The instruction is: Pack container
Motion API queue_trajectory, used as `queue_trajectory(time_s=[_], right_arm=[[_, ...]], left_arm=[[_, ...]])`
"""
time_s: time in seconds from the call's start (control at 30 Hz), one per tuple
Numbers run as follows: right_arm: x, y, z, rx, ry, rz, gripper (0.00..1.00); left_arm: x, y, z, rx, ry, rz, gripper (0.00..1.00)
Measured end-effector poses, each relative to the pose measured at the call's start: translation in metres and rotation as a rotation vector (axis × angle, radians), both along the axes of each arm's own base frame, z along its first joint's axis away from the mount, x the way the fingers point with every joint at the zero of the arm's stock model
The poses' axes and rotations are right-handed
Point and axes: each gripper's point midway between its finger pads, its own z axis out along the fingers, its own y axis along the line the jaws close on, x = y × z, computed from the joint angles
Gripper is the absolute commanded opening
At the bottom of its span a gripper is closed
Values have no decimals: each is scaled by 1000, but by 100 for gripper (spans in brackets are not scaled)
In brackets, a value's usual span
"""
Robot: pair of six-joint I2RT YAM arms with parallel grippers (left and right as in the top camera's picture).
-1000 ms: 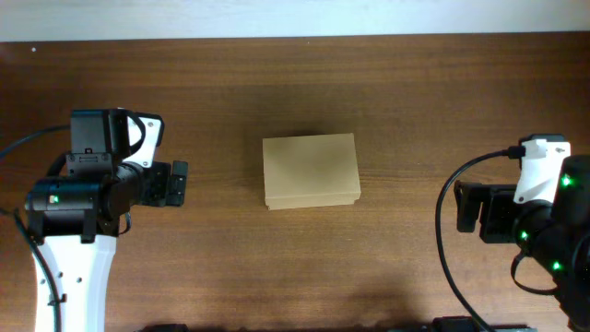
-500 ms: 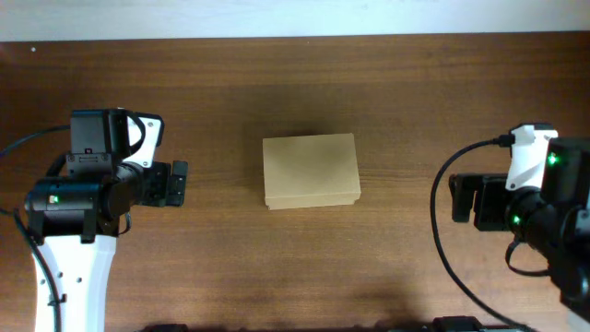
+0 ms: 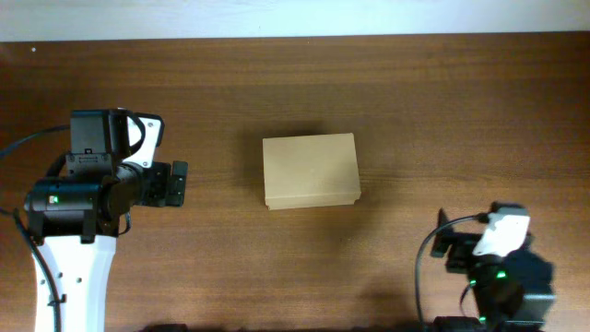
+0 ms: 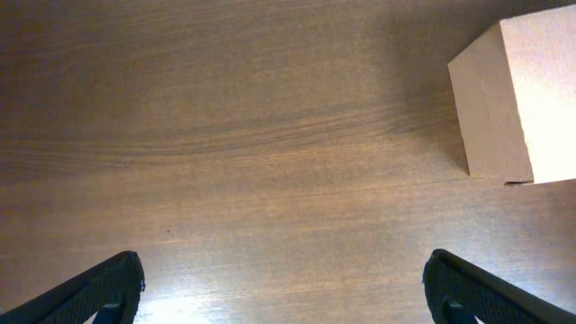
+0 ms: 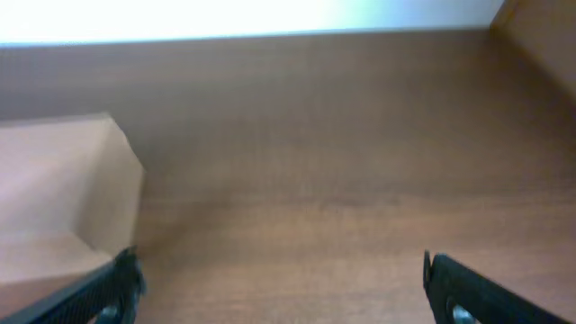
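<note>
container (image 3: 311, 171): closed, lying between the two sets of jaws; its long axis runs across the left jaws' reach.
left gripper (image 3: 177, 183): jaws wide, empty; container ahead, well off to the right.
right gripper (image 3: 446, 242): jaws wide, empty; container ahead, well to one side.
nearer arm: I'd say left.

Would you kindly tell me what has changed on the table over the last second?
The right arm drew back toward the near edge of the table and a little inward, its jaws wide open and empty. Nothing was gripped or released. The left arm, its jaws open too, and the closed cardboard box stayed where they were.
</note>
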Motion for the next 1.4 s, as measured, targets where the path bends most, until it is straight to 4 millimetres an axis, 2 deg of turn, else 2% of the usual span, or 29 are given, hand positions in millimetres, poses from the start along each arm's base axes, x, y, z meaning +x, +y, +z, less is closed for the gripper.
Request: queue_trajectory(time_s=[0.07, 0.17, 0.33, 0.43, 0.67, 0.83, 1.4], right_arm=[[1, 0, -36, 0, 8, 0, 99], [3, 0, -68, -1, -12, 0, 99], [1, -2, -98, -5, -3, -7, 99], [0, -1, -105, -4, 6, -7, 99], [0, -2, -107, -4, 11, -7, 99], [0, -1, -124, -2, 48, -7, 99], [0, -1, -124, -2, 48, -7, 99]], left_arm=[[0, 0, 0, 0, 1, 0, 99], [0, 0, 0, 0, 0, 0, 99], [0, 0, 0, 0, 0, 0, 99], [0, 0, 0, 0, 0, 0, 99], [0, 0, 0, 0, 0, 0, 99], [0, 0, 0, 0, 0, 0, 99], [0, 0, 0, 0, 0, 0, 99]])
